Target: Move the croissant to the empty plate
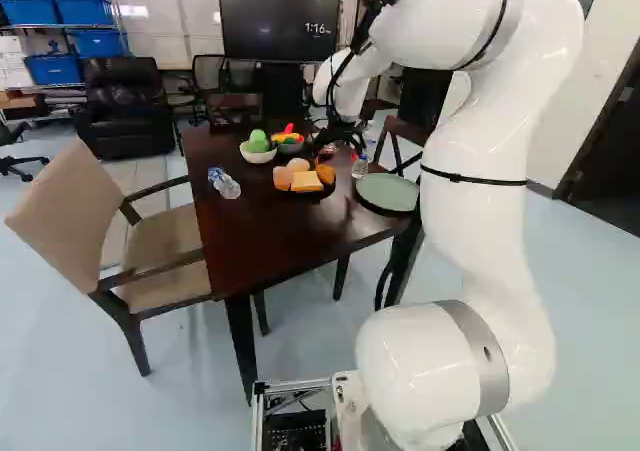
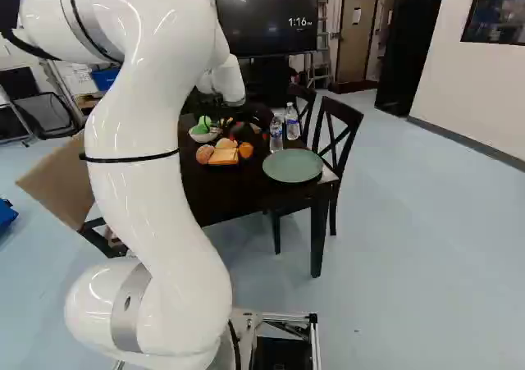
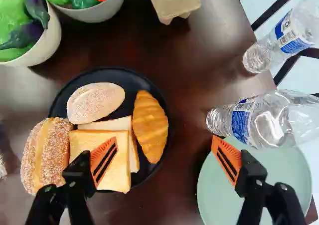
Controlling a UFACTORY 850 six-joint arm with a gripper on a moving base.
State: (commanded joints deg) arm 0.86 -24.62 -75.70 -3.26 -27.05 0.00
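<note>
Can count one croissant (image 3: pixel 150 127) ahead, between the fingers (image 3: pixel 103 161); two bread slices (image 3: pixel 84 140) and two rolls (image 3: pixel 94 103) near the left one, all on one black plate (image 3: pixel 99 74). Can add one green plate (image 3: pixel 214 195) by the right, two upright bottles (image 3: pixel 259 58) ahead, another bottle (image 1: pixel 226 185) lying left, two bowls (image 3: pixel 46 48) farther ahead.

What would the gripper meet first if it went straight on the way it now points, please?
Probably the golden-brown croissant or the rim of its round black plate, roughly ahead of the open gripper, though one of the fingers might touch the pale sliced bread first; depth is unclear.
</note>
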